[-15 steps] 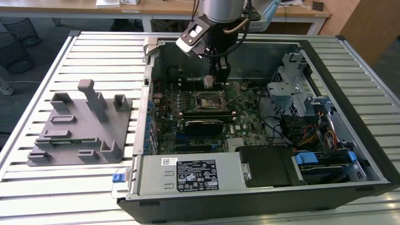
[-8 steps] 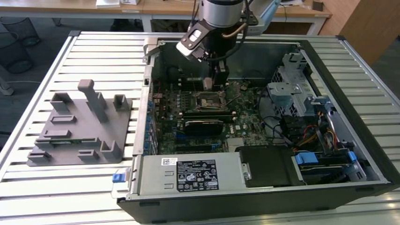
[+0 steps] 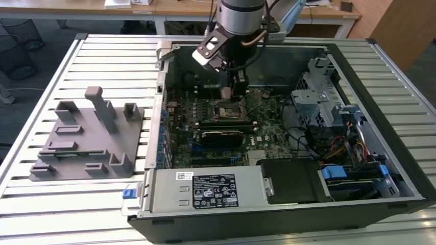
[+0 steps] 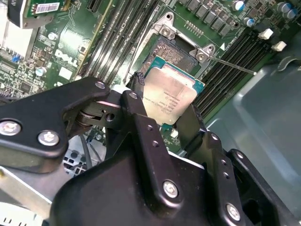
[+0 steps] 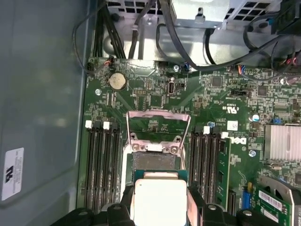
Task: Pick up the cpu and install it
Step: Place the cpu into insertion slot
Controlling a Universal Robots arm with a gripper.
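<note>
The jaws clamp the cpu (image 4: pixel 170 96) by two opposite edges; it hangs over the open socket (image 4: pixel 171 49) on the motherboard (image 5: pixel 141 94); the load frame (image 5: pixel 159 114) stands raised; the computer case (image 3: pixel 272 219) lies on the slatted tabletop (image 3: pixel 102 56)

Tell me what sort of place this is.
Probably a robotics lab or test workshop: an open black desktop computer case sits on a slatted metal table, light wooden desks stand behind, and the arm's gripper holds a silver-grey square cpu above the green motherboard.
</note>
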